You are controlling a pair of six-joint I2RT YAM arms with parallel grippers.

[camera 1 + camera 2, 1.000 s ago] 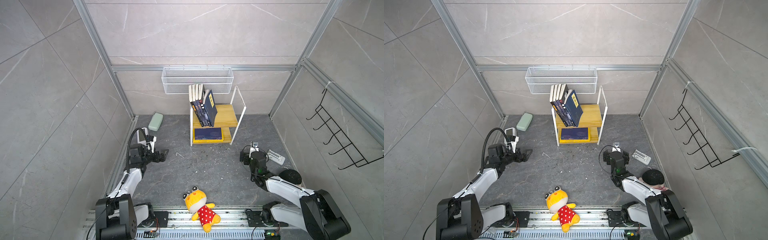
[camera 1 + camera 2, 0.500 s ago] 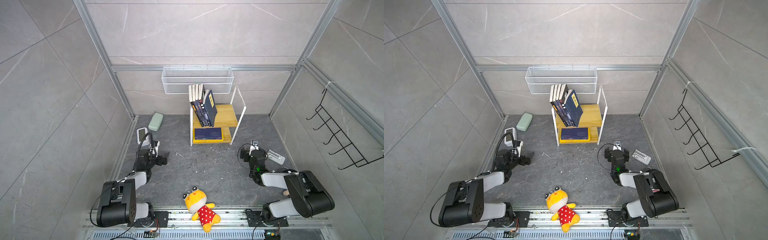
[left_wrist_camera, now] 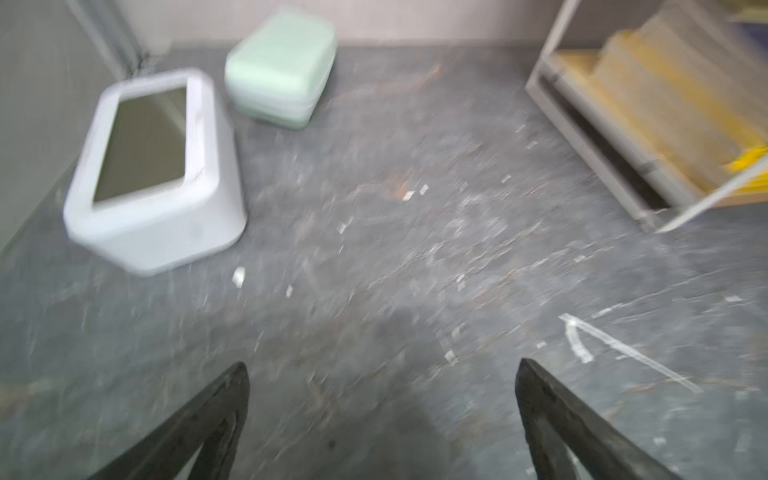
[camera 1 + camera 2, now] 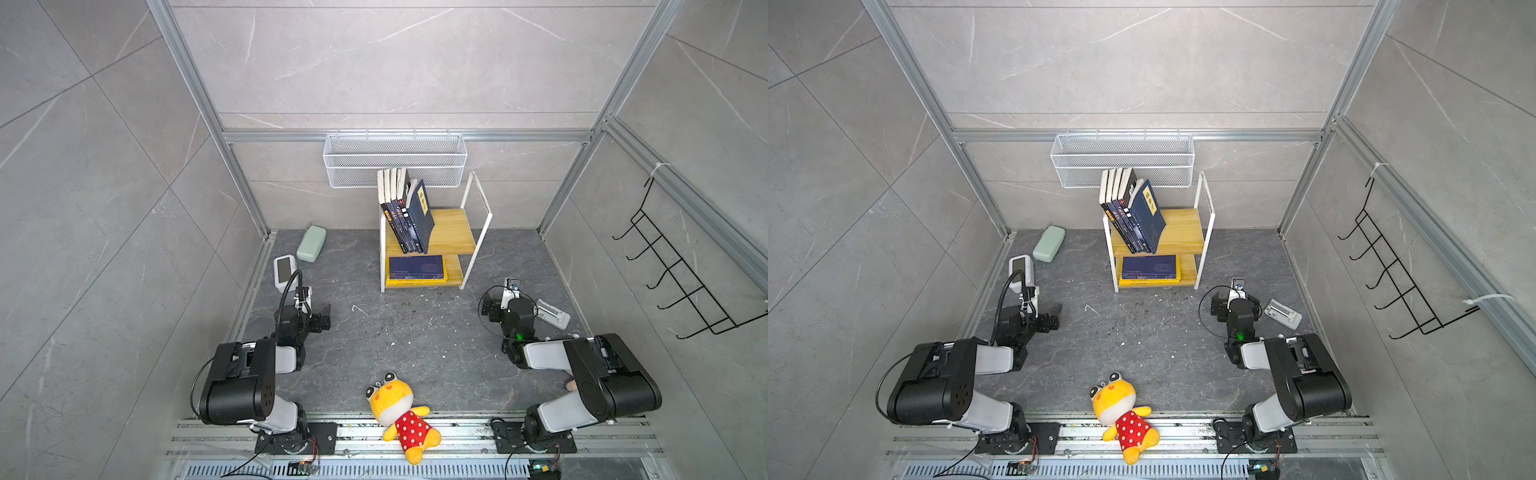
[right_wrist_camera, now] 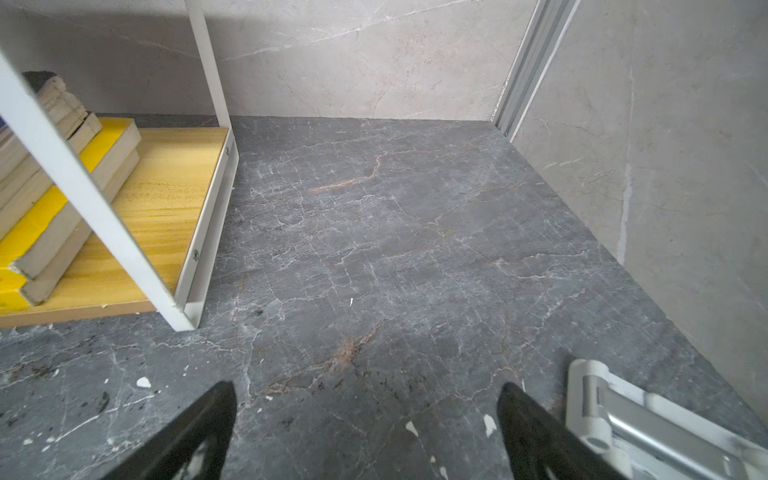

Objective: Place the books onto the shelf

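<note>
Books (image 4: 405,216) stand or lie flat on the shelf (image 4: 453,232), upper centre in both top views; left gripper (image 3: 380,374) and right gripper (image 5: 365,399) gape wide and empty below it, the right one nearer.

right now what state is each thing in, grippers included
left gripper, open, empty
right gripper, open, empty
shelf, upright, books on both boards
standing books, on the upper board, leaning
flat books, stacked on the lower board
wire mesh basket, hung on the back wall, looks empty
green case, closed, lying flat
white screen device, screen dark
yellow plush toy, lying face up by the front rail
</note>
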